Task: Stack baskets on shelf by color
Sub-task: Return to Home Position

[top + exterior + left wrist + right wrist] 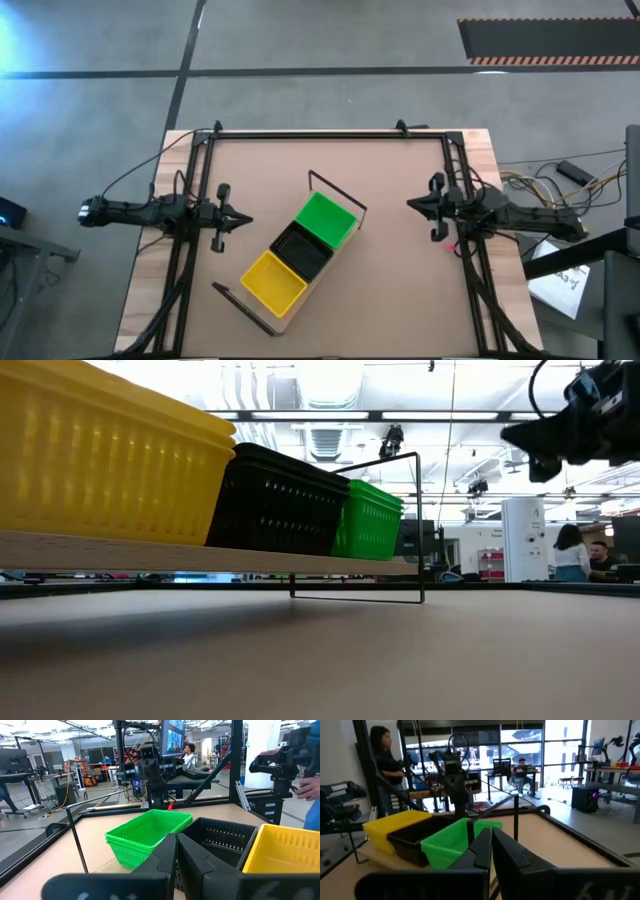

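Note:
A pale wooden shelf (292, 312) with thin black end frames lies slantwise mid-table. On its board stand a green basket (325, 220), a black basket (300, 250) and a yellow basket (271, 280) in a row; the green one looks like two nested (147, 835). My left gripper (243, 220) hovers shut at the table's left side, pointing at the shelf, touching nothing. My right gripper (413, 204) hovers shut at the right side, also facing the shelf. In the low view the baskets (285, 500) sit on the raised board.
A black metal frame (320, 132) runs round the table's far and side edges. Bare tabletop lies between each gripper and the shelf. Cables and papers (565, 280) lie off the right edge. People (385, 765) sit and stand in the room beyond.

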Controlling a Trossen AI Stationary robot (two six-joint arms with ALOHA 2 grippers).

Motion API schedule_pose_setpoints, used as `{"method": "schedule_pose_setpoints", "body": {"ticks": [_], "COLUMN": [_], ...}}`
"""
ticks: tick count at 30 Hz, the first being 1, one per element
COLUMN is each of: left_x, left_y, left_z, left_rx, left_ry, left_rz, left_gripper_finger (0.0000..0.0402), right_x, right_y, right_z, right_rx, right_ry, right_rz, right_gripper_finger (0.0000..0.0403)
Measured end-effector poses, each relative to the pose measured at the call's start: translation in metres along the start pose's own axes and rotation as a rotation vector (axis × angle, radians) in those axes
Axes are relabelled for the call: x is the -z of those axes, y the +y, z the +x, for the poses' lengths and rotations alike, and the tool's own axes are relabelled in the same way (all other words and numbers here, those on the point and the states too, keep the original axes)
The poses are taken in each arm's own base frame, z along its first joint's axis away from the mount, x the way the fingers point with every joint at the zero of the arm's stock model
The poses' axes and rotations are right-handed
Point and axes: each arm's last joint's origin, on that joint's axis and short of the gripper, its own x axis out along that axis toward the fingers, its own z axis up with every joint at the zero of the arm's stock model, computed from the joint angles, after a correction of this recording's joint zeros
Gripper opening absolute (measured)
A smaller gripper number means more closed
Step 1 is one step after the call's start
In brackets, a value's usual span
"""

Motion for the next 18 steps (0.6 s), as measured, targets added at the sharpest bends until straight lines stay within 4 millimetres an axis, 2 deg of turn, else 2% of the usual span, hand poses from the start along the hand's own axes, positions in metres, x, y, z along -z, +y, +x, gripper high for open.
{"method": "schedule_pose_setpoints", "body": {"ticks": [2,6,13,18], "left_x": [0.000,0.000,0.000,0.000], "left_y": [0.000,0.000,0.000,0.000], "left_z": [0.000,0.000,0.000,0.000], "left_rx": [0.000,0.001,0.002,0.001], "left_ry": [-0.001,0.000,0.004,0.005], "left_rz": [0.000,0.000,0.000,0.000], "left_gripper_finger": [0.0000,0.0000,0.0000,0.0000], "right_x": [0.008,0.009,0.017,0.017], "right_y": [0.000,0.002,0.015,0.018], "right_z": [0.001,0.001,0.000,-0.001], "right_rx": [0.000,-0.023,-0.165,-0.216], "right_ry": [0.003,0.017,0.096,0.086], "right_rz": [0.017,0.060,0.082,-0.039], "right_gripper_finger": [0.0009,0.0009,0.0009,0.0009]}}
